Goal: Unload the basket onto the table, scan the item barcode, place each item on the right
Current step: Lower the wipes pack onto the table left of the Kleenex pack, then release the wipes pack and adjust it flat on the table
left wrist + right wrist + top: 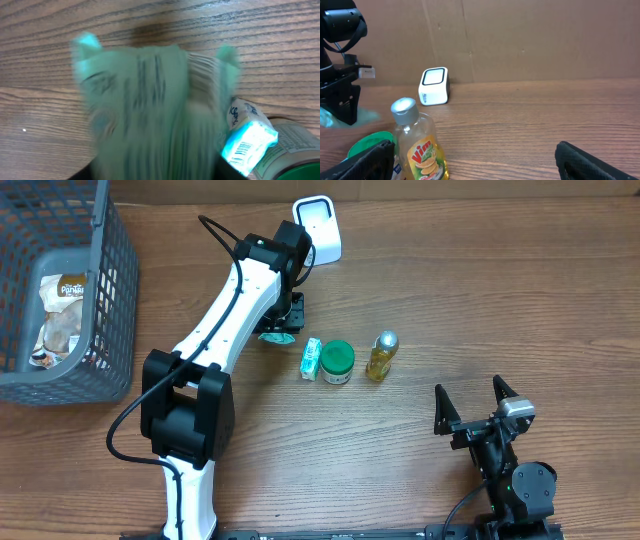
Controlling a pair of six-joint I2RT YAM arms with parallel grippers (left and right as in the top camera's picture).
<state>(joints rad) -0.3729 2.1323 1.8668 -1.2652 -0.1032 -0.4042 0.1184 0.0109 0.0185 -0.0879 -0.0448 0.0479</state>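
Observation:
A soft green packet with a barcode fills the left wrist view. It is smeared by motion while the wood around it is sharp, so it is falling from the opening jaws of my left gripper. From overhead, the left gripper is low over the table with the green packet under it, just in front of the white scanner. My right gripper stands open and empty near the front right. The right wrist view shows the scanner far back.
A small teal-and-white box, a green-lidded jar and a yellow Vim bottle stand in a row mid-table. A grey basket with a bagged item sits at the far left.

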